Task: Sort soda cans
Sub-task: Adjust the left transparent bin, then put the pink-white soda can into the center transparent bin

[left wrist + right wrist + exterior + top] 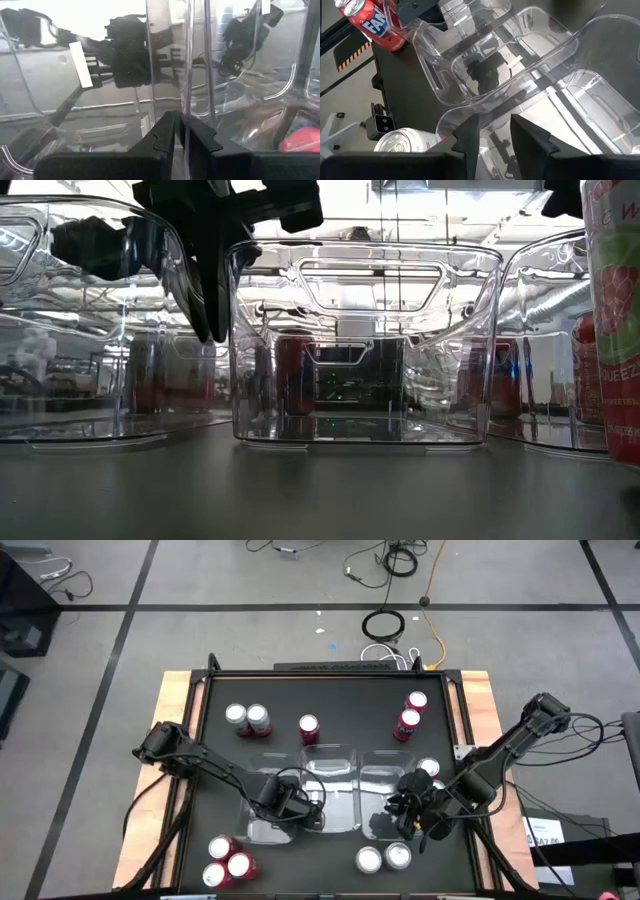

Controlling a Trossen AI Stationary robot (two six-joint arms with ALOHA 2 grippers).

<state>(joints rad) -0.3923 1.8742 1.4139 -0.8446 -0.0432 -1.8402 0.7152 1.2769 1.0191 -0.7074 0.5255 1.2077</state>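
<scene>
Black tabletop point(340, 755), framed in pale wood, carries 3 clear plastic rectangular trays point(335, 772) clustered at its middle and small cylindrical soda cans point(309, 728) scattered around them. 2 cans are seen at the far left, 1 red can just beyond the trays, 2 red cans at the far right, 3 at the near left corner, 2 silver-topped cans point(384, 859) at the near edge and 2 silver-topped cans point(428, 769) beside the right arm.

The left gripper point(181, 135) is lowered at the left tray, its jaws pressed together on that tray's thin clear wall point(186, 70). The right gripper point(495, 131) is held over the rim of the right tray, jaws slightly apart with nothing between them, and no can is carried.

The step in hand is judged to be positioning of the trays. It would be done well by small, level pulls, so the light plastic is not tipped and nearby cans are not knocked.
</scene>
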